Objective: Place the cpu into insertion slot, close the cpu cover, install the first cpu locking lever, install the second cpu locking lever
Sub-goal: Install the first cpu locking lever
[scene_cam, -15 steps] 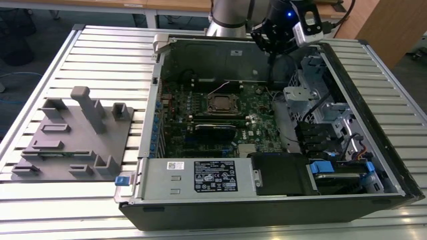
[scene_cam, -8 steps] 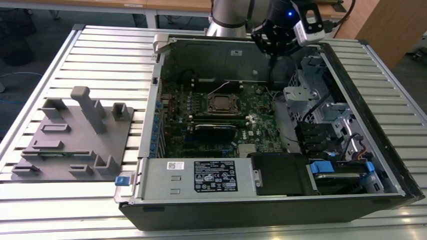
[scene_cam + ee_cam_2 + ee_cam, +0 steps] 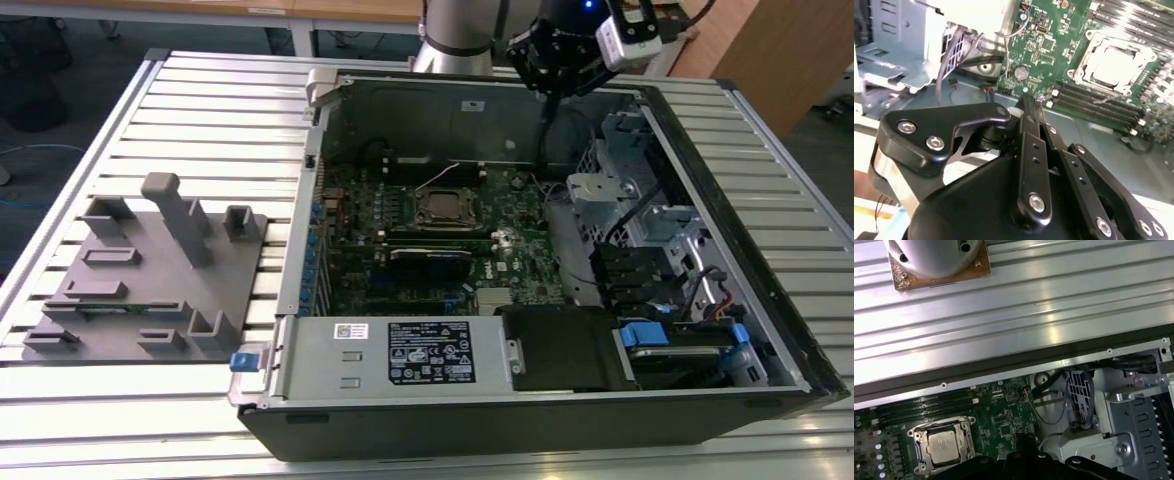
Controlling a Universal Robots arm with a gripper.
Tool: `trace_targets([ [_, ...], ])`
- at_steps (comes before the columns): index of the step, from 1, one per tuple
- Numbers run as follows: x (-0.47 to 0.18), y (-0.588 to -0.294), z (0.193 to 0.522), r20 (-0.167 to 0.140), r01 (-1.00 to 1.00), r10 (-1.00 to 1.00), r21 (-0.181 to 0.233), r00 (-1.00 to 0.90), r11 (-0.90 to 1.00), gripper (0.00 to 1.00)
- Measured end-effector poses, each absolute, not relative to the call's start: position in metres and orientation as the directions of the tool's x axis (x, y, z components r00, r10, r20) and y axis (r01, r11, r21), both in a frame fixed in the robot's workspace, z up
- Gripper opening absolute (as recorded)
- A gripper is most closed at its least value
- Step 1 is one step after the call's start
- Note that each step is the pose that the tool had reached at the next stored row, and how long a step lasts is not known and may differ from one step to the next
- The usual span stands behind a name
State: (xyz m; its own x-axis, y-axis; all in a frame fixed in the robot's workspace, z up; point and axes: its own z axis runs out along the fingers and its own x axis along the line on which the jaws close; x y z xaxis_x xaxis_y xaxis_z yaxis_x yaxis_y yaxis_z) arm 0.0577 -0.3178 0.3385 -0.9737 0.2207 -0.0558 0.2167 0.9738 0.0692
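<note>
1. Second wrist view: black two-fingered tool (image 3: 1027,102) with fingertips drawn together, gripping nothing, poised near the edge of the green circuit board (image 3: 1054,45).
2. Off to one side of the tool and apart from it, a small square cpu (image 3: 1114,67) with a pale silver-grey metal face, lying flat in its socket; seen likewise in the first wrist view (image 3: 944,446).
3. Around that face, the cpu cover (image 3: 1089,42), a thin dull-metal frame plate with a square cut-out, lying down flat over the chip's edges. Position of the locking levers not clear enough to tell.
4. Just beside the socket, long narrow black memory slots (image 3: 1099,107).
5. Exterior view: insertion slot (image 3: 419,210) with its brownish-metal rim near the middle of the board, inside an open black computer case (image 3: 534,420) lying on the ribbed aluminium surface (image 3: 200,120).
6. Labelled grey power supply box (image 3: 400,350) at the case's near side.
7. Grey moulded fixture block (image 3: 147,280) on the surface at the exterior view's left, well apart from the case.
</note>
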Motion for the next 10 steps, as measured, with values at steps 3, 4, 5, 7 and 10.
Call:
trace_targets([
  [3,0.0577,-0.3178,0.3497,-0.056,0.217,0.221,0.069,-0.974,0.974,0.1],
  [4,0.0577,-0.3178,0.3497,-0.056,0.217,0.221,0.069,-0.974,0.974,0.1],
  [5,0.0577,-0.3178,0.3497,-0.056,0.217,0.221,0.069,-0.974,0.974,0.1],
  [7,0.0577,-0.3178,0.3497,-0.056,0.217,0.221,0.069,-0.974,0.974,0.1],
  [10,0.0577,-0.3178,0.35,-0.056,0.217,0.221,0.069,-0.974,0.974,0.1],
])
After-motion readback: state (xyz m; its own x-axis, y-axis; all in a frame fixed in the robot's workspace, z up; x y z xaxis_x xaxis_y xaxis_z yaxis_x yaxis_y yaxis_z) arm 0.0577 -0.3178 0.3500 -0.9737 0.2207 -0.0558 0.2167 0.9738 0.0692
